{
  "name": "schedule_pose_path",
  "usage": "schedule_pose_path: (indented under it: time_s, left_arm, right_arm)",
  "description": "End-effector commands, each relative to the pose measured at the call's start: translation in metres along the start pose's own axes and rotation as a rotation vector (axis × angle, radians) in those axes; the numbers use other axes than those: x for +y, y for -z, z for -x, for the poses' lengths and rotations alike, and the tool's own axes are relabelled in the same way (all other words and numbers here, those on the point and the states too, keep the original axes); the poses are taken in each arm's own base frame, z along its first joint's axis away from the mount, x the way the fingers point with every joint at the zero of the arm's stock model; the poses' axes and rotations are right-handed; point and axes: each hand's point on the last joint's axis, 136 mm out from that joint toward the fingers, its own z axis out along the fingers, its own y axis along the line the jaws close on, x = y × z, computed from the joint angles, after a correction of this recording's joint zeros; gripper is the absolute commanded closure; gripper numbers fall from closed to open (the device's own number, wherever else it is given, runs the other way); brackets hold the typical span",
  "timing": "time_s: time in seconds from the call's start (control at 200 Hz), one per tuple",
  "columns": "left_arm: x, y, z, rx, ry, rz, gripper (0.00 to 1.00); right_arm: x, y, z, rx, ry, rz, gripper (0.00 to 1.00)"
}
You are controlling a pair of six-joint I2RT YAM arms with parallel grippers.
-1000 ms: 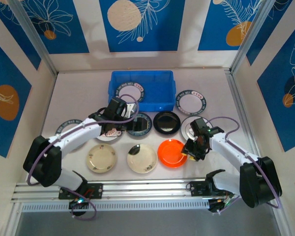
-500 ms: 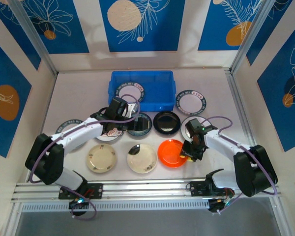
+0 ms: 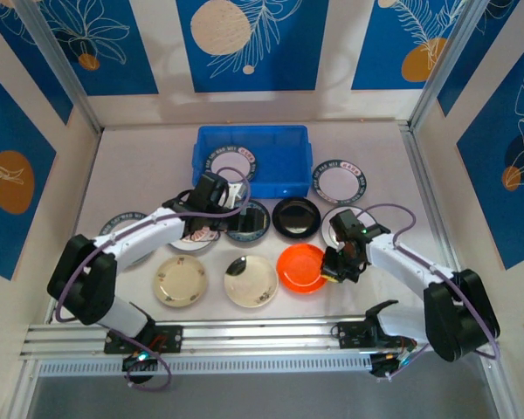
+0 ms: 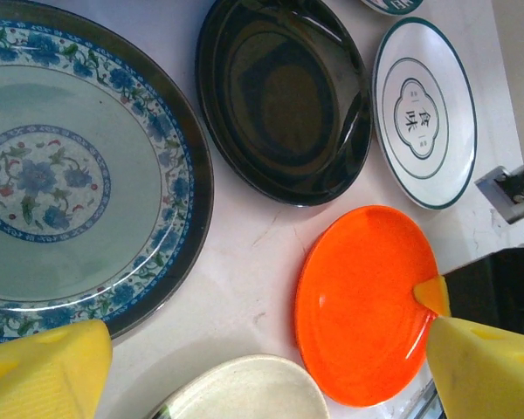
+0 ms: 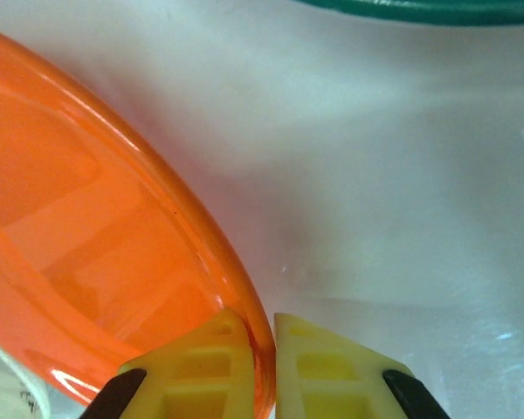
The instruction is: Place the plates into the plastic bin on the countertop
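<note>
The orange plate (image 3: pixel 300 268) (image 5: pixel 87 236) (image 4: pixel 362 301) lies on the countertop (image 3: pixel 140 175) at the front. My right gripper (image 3: pixel 334 269) (image 5: pixel 264 342) is shut on its right rim, one finger inside and one outside. My left gripper (image 3: pixel 217 208) (image 4: pixel 264 327) hangs open over the middle row, holding nothing, above a teal patterned plate. Beside it lie a pink-striped plate and a black plate (image 3: pixel 296 216) (image 4: pixel 284 96). The blue plastic bin (image 3: pixel 284 140) at the back holds one rimmed plate (image 3: pixel 234 162).
Two cream plates (image 3: pixel 181 280) (image 3: pixel 251 281) sit at the front. White dark-rimmed plates lie right of the bin (image 3: pixel 341 180), under my right arm (image 3: pixel 348 218) (image 4: pixel 424 109) and at the far left (image 3: pixel 122 229). Patterned walls enclose three sides; a metal rail (image 3: pixel 262 336) runs along the near edge.
My right gripper has closed onto the orange plate's right rim, and the plate has shifted slightly left. The left arm has barely moved and stays open.
</note>
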Motion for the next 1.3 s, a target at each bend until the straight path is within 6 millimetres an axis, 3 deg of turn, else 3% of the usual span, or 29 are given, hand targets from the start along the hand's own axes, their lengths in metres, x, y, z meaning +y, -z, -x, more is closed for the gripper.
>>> schedule_pose_path:
  time_s: [0.0,0.29,0.455,0.655,0.785,0.895,0.985,1.06,1.156,1.221,1.296]
  left_arm:
    - [-0.015,-0.001,0.009,-0.007,-0.042,-0.041,0.07]
    - [-0.033,-0.005,0.020,-0.002,-0.049,-0.122,0.08]
    - [-0.048,-0.006,0.028,-0.017,-0.020,-0.216,0.11]
    - [-0.059,-0.008,0.038,-0.038,0.036,-0.312,0.22]
    - [-0.063,-0.005,0.041,-0.046,0.041,-0.332,0.37]
    - [-0.062,-0.002,0.044,-0.051,0.043,-0.340,0.70]
    - [-0.062,-0.002,0.044,-0.044,0.048,-0.351,0.78]
    - [-0.061,-0.002,0.043,-0.032,0.049,-0.350,1.00]
    - [-0.057,0.000,0.048,-0.038,0.055,-0.341,1.00]
    - [-0.053,0.004,0.054,-0.051,0.063,-0.325,1.00]
    - [-0.045,0.010,0.071,-0.089,0.073,-0.299,1.00]
  right_arm:
    - [-0.011,0.016,-0.006,-0.018,-0.032,-0.054,1.00]
    - [0.037,0.076,-0.007,-0.052,0.043,0.113,1.00]
    - [0.069,0.116,0.006,-0.125,0.116,0.192,1.00]
    - [0.107,0.136,0.022,-0.153,0.188,0.306,1.00]
    - [0.120,0.141,0.029,-0.169,0.206,0.351,1.00]
    - [0.130,0.147,0.037,-0.179,0.193,0.412,1.00]
    - [0.138,0.151,0.044,-0.192,0.187,0.462,1.00]
    - [0.143,0.150,0.049,-0.190,0.189,0.475,1.00]
    - [0.150,0.149,0.056,-0.193,0.199,0.483,1.00]
    - [0.148,0.148,0.065,-0.210,0.199,0.450,0.81]
    - [0.144,0.149,0.079,-0.241,0.193,0.398,0.68]
